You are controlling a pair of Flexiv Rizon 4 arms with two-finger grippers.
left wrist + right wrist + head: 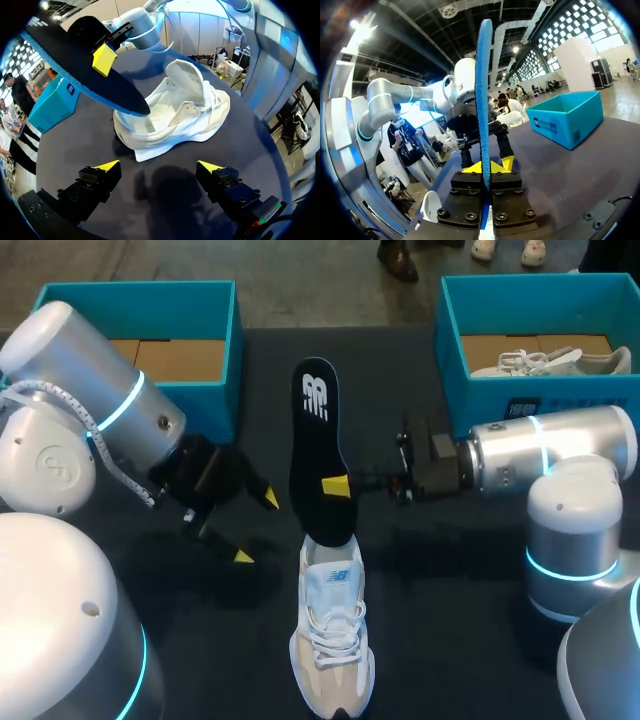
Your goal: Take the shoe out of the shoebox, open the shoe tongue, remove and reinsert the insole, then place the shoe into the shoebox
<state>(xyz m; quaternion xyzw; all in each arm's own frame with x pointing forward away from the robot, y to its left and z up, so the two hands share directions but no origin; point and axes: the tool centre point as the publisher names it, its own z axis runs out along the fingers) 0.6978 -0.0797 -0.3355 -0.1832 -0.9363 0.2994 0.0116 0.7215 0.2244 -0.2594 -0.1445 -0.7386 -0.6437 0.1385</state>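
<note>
A white shoe (333,640) lies on the dark table (450,590), toe toward the front edge. In the left wrist view the shoe (175,117) rests ahead of my left gripper (159,165) with its tongue pulled up. My right gripper (337,486) is shut on the black insole (318,445), holding it in the air above the shoe's heel. In the right wrist view the insole (482,100) stands edge-on between the fingers of my right gripper (487,166), blue underside showing. My left gripper (256,527) hangs open and empty, left of the shoe.
A teal shoebox (170,300) stands at the back left, and is seen as the shoebox (565,120) in the right wrist view. A second teal box (520,390) at the back right holds another white shoe (550,362).
</note>
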